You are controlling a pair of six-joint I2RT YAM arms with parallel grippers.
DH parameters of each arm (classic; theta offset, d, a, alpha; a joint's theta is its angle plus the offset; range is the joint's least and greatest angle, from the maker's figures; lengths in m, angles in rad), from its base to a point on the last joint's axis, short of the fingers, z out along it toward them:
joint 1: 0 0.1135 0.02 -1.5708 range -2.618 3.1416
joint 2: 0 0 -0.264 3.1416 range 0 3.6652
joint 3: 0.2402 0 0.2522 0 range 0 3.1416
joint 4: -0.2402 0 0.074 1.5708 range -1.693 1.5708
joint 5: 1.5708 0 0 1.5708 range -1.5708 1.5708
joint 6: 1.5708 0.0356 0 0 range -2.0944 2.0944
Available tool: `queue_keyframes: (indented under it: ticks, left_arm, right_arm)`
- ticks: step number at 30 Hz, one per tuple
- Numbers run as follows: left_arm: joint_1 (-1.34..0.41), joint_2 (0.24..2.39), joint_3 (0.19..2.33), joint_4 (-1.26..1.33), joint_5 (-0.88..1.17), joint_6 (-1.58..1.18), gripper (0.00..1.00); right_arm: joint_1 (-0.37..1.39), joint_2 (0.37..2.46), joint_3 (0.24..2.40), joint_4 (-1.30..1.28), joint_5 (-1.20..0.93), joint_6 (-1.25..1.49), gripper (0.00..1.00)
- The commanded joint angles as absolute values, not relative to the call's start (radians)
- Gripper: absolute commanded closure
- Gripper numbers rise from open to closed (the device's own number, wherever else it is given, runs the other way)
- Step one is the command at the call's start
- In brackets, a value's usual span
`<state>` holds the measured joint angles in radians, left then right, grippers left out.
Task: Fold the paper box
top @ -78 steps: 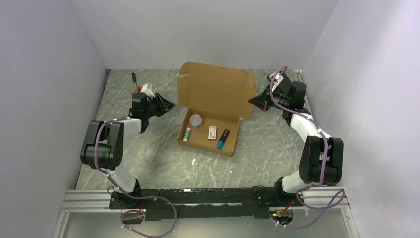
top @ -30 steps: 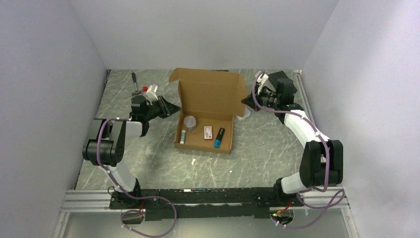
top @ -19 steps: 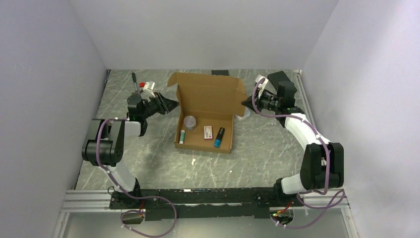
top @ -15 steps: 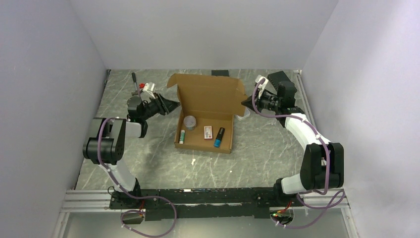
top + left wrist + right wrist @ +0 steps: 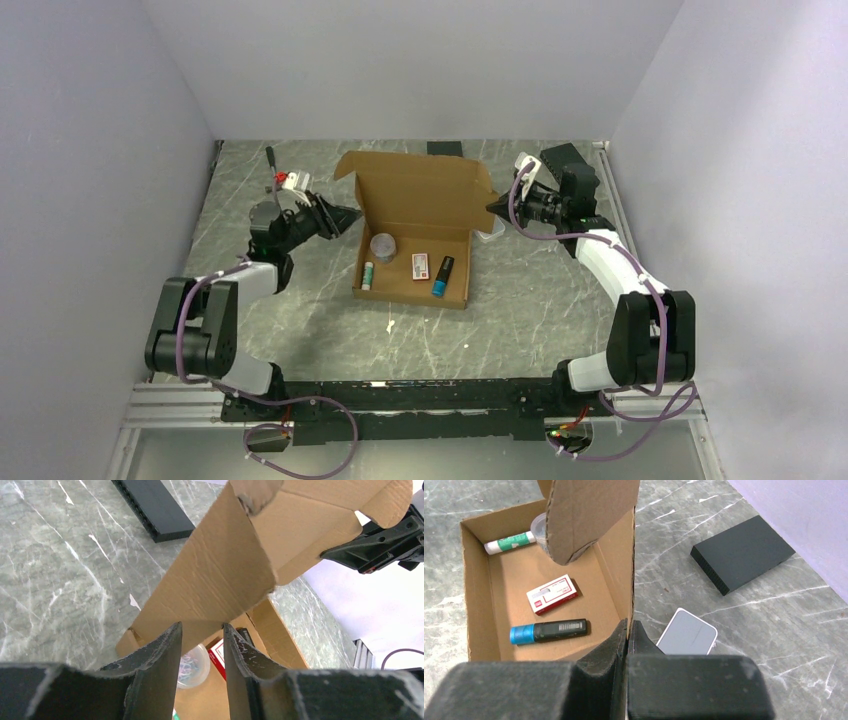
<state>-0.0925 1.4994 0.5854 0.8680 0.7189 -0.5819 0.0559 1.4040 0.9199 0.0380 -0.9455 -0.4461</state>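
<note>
Two claws and one box, so where does everything sit right now? — pk_tinkers

So the paper box is roughly in the middle of the table. Its base is flat on the marbled top and the lid stands up at the back, side flaps bent forward. Lying in the tray part are a round clear tub, a white tube, a red-and-white packet and a black marker with a blue cap. — mailerfan

Nice. And the claws? Spread, shut, pinching anything? — pk_tinkers

On the left side of the lid, the left claw is spread, with a clear gap down the middle. The flap's lower edge runs right past its tips (from the wrist view I can't tell if it actually touches the cardboard). Over on the other side, the right claw is pressed together with no gap at all, tips right at the raised lid's right side flap. Whether any cardboard is caught in there, I can't tell. Outside the box, just beside its right wall, lies a whitish translucent case, and a black slab lies on the table farther back, behind the box. — mailerfan
</note>
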Motion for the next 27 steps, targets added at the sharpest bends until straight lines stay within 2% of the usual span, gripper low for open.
queue_keyframes:
  ticks: [1,5,8,12,14,18,20,27]
  left_arm:
    - [-0.101,1.427,0.531,0.812,0.679,-0.559,0.59]
    - [-0.103,1.366,0.489,0.801,0.651,-0.577,0.58]
    - [-0.103,1.291,0.458,0.781,0.626,-0.590,0.52]
    - [-0.103,1.159,0.422,0.702,0.561,-0.586,0.50]
    - [-0.105,1.083,0.408,0.644,0.502,-0.574,0.44]
    - [-0.104,0.992,0.417,0.578,0.414,-0.551,0.25]
    - [-0.105,1.012,0.453,0.541,0.411,-0.547,0.21]
    - [-0.107,1.180,0.591,0.517,0.479,-0.579,0.22]
  right_arm:
    - [0.051,1.359,0.905,0.083,-0.967,-0.499,1.00]
    - [0.046,1.360,0.891,0.092,-0.971,-0.521,1.00]
    - [0.045,1.356,0.884,0.096,-0.974,-0.528,1.00]
    - [0.043,1.353,0.881,0.097,-0.974,-0.534,1.00]
    - [0.043,1.352,0.878,0.098,-0.976,-0.535,1.00]
    - [0.043,1.352,0.874,0.106,-0.982,-0.532,1.00]
    - [0.043,1.353,0.874,0.109,-0.983,-0.527,1.00]
    - [0.043,1.354,0.871,0.118,-0.986,-0.509,1.00]
